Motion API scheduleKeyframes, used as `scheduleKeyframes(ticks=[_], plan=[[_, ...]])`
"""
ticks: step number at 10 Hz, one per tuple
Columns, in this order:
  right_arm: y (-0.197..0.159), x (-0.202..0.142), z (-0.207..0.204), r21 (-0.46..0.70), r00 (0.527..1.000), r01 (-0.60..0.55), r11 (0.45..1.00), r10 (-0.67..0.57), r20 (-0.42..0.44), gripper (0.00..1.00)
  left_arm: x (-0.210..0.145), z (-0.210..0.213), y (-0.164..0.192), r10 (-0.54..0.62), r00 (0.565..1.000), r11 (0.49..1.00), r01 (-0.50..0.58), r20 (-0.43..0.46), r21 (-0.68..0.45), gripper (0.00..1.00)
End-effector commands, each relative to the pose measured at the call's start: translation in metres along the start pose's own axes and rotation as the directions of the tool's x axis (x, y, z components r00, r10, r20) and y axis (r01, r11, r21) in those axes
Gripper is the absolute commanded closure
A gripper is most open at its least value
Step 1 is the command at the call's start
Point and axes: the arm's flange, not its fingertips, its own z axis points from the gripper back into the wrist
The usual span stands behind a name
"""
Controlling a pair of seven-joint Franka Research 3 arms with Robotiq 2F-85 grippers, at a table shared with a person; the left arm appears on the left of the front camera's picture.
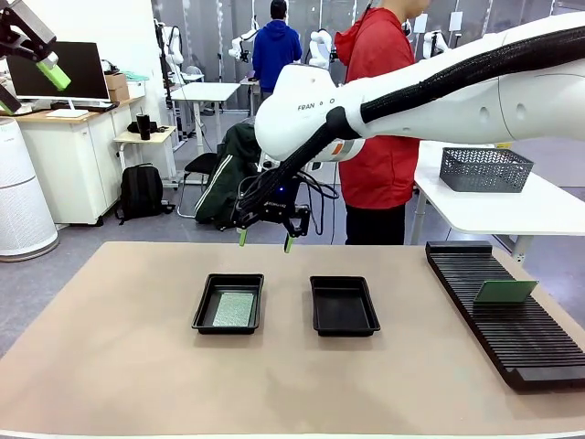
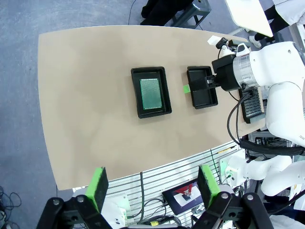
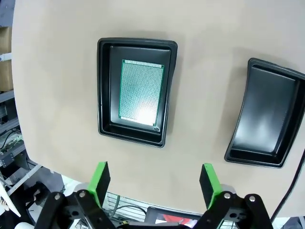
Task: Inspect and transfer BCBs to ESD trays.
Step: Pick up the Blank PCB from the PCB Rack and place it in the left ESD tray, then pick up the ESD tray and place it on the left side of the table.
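Observation:
Two black ESD trays lie side by side mid-table. The left tray (image 1: 202, 307) (image 2: 135, 93) (image 3: 104, 90) holds a green BCB (image 1: 233, 309) (image 2: 150, 93) (image 3: 141, 92) flat on its floor. The right tray (image 1: 344, 307) (image 2: 202, 90) (image 3: 264, 119) is bare. Another BCB (image 1: 505, 291) stands on edge in the ribbed rack (image 1: 512, 334). My right gripper (image 1: 265, 240) (image 3: 155, 180) hangs open and empty above the table's far side, over the gap between the trays. High at the upper left, my left gripper (image 1: 27, 87) (image 2: 153, 185) is open and empty, looking down on the table.
A person in a red hoodie (image 1: 382, 110) stands at the far side. The long black rack lies along the table's right edge. A grey mesh basket (image 1: 484, 169) sits on a white table behind. The right arm (image 2: 267, 76) reaches in over the trays.

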Motion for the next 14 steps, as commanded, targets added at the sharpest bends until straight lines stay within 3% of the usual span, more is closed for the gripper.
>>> scheduleKeyframes(ticks=[1, 12, 14], plan=[[0.003, -0.003, 0.000, 0.002, 1.000, -0.006, 1.000, 0.006, -0.009, 0.00, -0.001, 0.000, 0.002, 0.004, 1.000, 1.000, -0.004, -0.005, 0.005, 0.00], [0.003, -0.003, 0.000, 0.002, 1.000, -0.006, 1.000, 0.006, -0.009, 0.00, -0.001, 0.000, 0.002, 0.004, 1.000, 1.000, -0.004, -0.005, 0.005, 0.00], [-0.001, -0.015, 0.015, 0.040, 0.999, 0.021, 0.999, -0.023, 0.041, 0.00, 0.005, -0.018, 0.002, -0.033, 0.999, 0.999, 0.033, -0.018, 0.005, 0.00]])
